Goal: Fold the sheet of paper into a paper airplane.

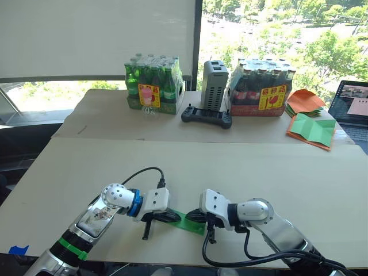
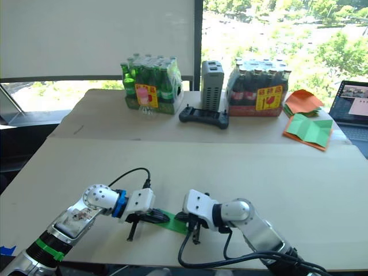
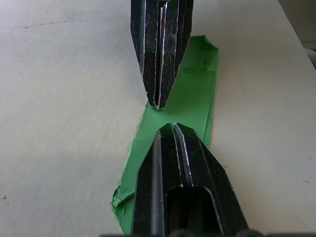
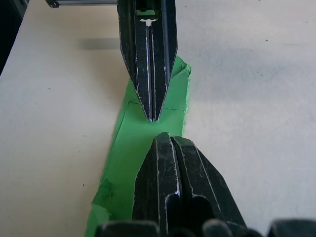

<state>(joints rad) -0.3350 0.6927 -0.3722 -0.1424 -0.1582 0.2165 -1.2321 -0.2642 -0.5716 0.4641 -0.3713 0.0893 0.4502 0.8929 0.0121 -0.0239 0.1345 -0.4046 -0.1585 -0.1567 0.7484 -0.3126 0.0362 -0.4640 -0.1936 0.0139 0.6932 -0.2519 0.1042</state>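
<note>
Two grippers, left gripper (image 1: pixel 165 217) and right gripper (image 1: pixel 195 217) clenched tip-to-tip atop narrow sheet of paper (image 1: pixel 188 222), long axis running left-right

Far table edge — bottle packs (image 1: pixel 154 85), controller (image 1: pixel 206 117), laptop (image 1: pixel 352 103).

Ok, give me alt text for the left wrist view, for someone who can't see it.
Two shut black grippers, the left gripper and the right gripper, meet tip to tip over a narrow folded sheet of paper, bright green, lying flat on a pale table.
</note>
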